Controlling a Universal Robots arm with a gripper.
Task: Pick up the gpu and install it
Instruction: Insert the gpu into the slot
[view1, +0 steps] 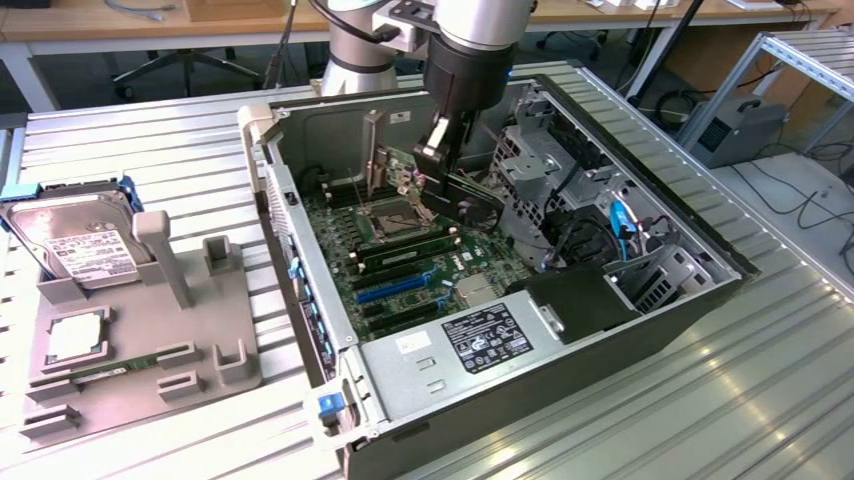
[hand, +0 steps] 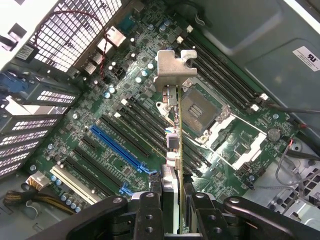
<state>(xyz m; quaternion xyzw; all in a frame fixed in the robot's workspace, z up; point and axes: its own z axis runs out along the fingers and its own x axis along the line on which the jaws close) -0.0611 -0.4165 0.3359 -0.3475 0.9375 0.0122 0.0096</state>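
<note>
The pincer (hand: 172, 205) is closed narrowly on the gpu (hand: 175, 140), holding it edge-on above the green motherboard (hand: 235, 145) inside the open steel case (view1: 400, 370). The card is thin, flat and rigid, and its bent silvery bracket (hand: 175, 70) leads. Judgement: good seating requires the card edge parallel to the 1 long blue slot (hand: 117, 145), lowered squarely without tilt.

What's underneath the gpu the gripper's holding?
The green motherboard: long black slots run below the gpu, with the processor socket alongside. The strip directly beneath the card's edge is covered by the card and the gripper.
</note>
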